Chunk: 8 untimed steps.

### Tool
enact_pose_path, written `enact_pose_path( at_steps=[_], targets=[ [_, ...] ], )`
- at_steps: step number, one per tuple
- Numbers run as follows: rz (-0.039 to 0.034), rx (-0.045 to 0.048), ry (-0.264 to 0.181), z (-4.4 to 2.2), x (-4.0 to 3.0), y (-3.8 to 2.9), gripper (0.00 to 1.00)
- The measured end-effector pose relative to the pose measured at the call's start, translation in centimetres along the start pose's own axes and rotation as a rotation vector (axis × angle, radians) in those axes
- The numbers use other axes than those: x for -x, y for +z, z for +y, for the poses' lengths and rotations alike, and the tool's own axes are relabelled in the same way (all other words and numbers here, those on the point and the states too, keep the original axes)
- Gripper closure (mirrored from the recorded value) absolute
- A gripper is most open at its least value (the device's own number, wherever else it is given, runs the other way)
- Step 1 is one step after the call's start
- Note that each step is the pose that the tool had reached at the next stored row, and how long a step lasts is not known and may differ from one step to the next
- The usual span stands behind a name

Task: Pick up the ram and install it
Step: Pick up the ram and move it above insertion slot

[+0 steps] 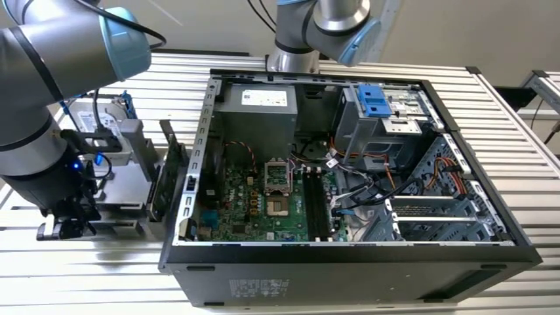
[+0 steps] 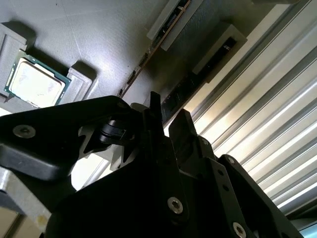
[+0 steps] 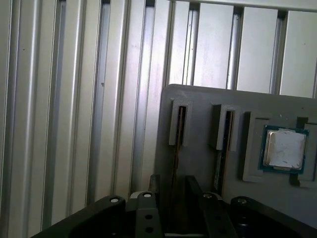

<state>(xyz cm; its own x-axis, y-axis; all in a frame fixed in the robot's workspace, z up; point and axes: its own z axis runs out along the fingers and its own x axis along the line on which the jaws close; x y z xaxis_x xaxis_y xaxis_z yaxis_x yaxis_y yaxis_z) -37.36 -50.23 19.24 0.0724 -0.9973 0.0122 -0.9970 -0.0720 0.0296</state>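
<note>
On the bench (image 1: 512, 134): an open computer case (image 1: 350, 262) is lying on its side on the ribbed metal top, with the green motherboard (image 1: 249, 203) facing up.
Arm: it is reaching down at the exterior view's left of the case, beside a grey holder plate (image 3: 200, 101) that is resting on the bench.
Gripper (image 3: 172, 182): its two black fingers are standing a little apart, one on each side of the ram (image 3: 175, 158). A gap is showing in both wrist views, so it is not clamping anything.
Ram: the thin dark stick is sitting on its edge in a raised slot of the holder plate, the slot nearer to the plate's border. Its free end is lying between the fingers.
Second stick (image 3: 228, 134): it is sitting in the neighbouring slot, between the ram and the processor (image 3: 284, 148).
Processor: it is lying flat in its own pocket of the plate, apart from the gripper.
Hard drive (image 1: 92, 118): the silver drive is lying flat at the exterior view's left of the case, farther back than the gripper.
</note>
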Motion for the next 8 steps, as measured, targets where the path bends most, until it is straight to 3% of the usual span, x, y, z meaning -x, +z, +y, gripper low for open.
enact_pose_path(
  at_steps=[4, 8],
  targets=[
    [-0.015, -0.003, 0.0, 0.0, 0.0, 0.0, 0.0],
    [-0.0163, -0.0031, 0.0, 0.0, 0.0, 0.0, 0.0]
  ],
)
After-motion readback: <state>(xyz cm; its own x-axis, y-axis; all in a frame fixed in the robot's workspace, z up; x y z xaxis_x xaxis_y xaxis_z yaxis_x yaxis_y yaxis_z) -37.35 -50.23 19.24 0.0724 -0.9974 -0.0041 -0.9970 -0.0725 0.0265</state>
